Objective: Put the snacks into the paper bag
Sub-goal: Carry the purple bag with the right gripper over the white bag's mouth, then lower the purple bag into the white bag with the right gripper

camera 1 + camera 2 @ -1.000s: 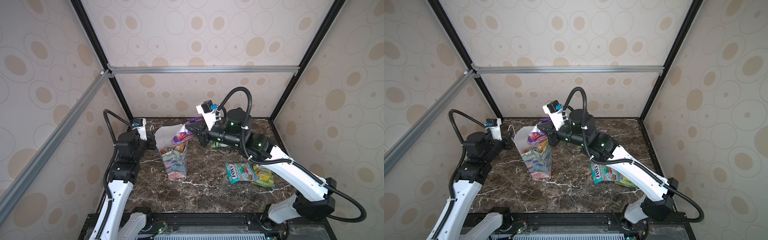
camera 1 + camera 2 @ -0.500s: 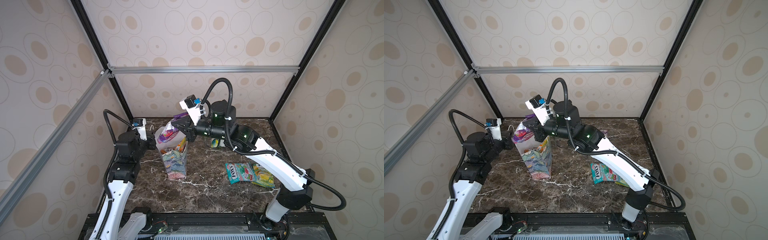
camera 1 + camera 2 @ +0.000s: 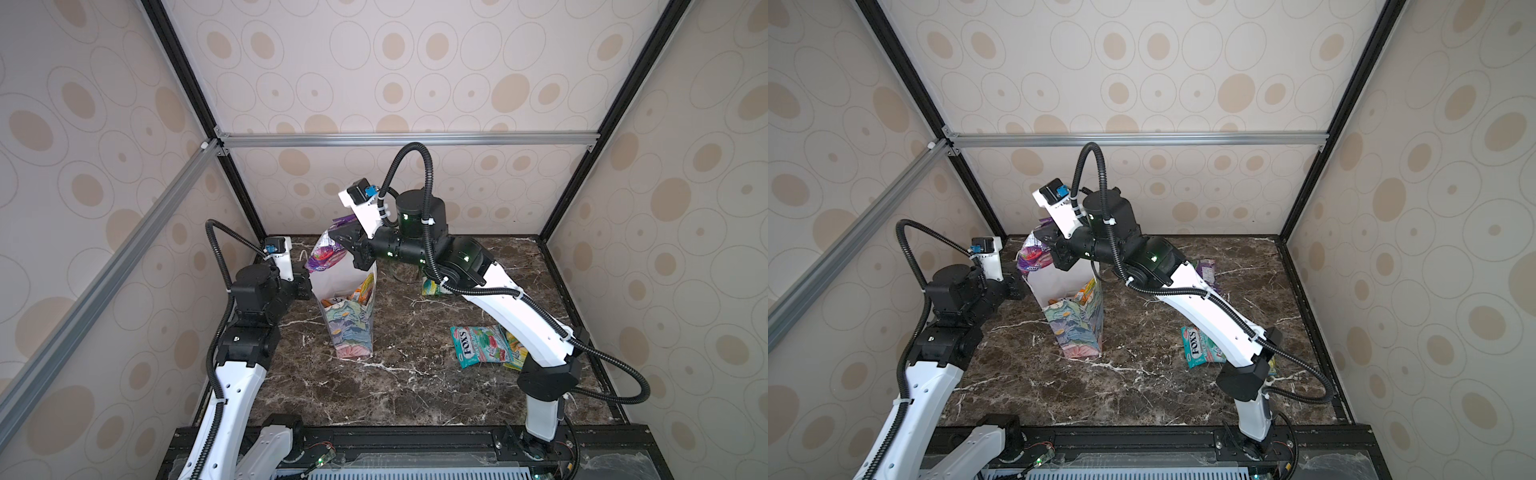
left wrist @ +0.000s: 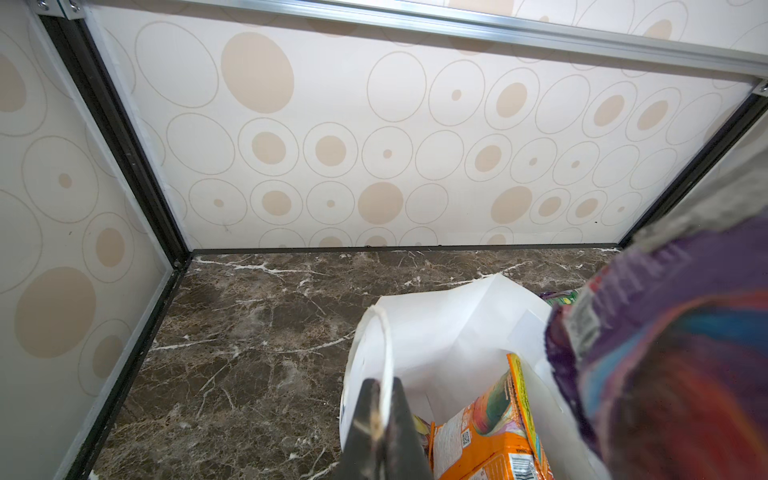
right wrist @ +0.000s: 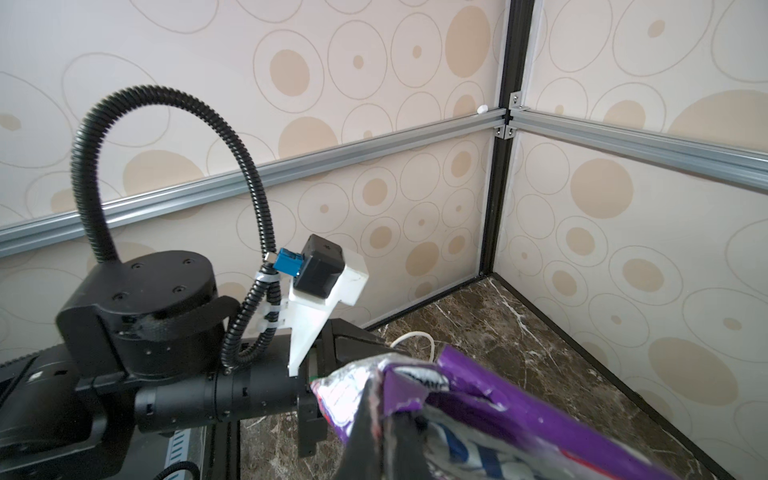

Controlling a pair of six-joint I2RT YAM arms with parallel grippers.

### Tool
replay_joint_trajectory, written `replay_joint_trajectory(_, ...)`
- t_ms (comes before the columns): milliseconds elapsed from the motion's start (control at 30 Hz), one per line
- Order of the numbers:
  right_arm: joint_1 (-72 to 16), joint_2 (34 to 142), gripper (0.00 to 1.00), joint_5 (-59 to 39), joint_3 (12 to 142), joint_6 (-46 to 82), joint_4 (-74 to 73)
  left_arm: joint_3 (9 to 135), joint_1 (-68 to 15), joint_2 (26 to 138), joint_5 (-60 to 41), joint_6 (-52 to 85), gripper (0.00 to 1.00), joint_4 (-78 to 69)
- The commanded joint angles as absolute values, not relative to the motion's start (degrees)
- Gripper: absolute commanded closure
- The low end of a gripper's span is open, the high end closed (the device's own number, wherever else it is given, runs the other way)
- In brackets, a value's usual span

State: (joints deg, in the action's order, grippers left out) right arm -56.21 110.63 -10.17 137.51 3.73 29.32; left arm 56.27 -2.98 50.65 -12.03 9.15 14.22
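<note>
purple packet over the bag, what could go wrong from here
1. The purple packet hangs from the right gripper at the paper bag rim, not centred: released, it may drop outside.
2. The orange packet standing inside could block it.
3. The left gripper pinches only the cord handle; a push could tip the bag.

"FOX'S" on teal packet (image 3: 480, 345)
</note>
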Motion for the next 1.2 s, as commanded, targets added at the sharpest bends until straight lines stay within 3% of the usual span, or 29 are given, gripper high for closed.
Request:
replay_joint_trajectory(0,-55.9,111.7,1.0,-6.8,140.3,1.7,29.0,56.5,-2.7,49.6,-11.6,8.7,0.96,13.4)
replay_joint_trajectory(367,-53.7,119.5,1.0,-6.0,146.2,1.4,33.6,56.6,-2.7,49.9,-11.8,8.7,0.96,13.5)
replay_joint_trajectory(1167,-53.2,125.9,1.0,-4.2,144.6,2.3,36.0,56.6,-2.7,50.2,-11.9,8.7,0.96,13.5)
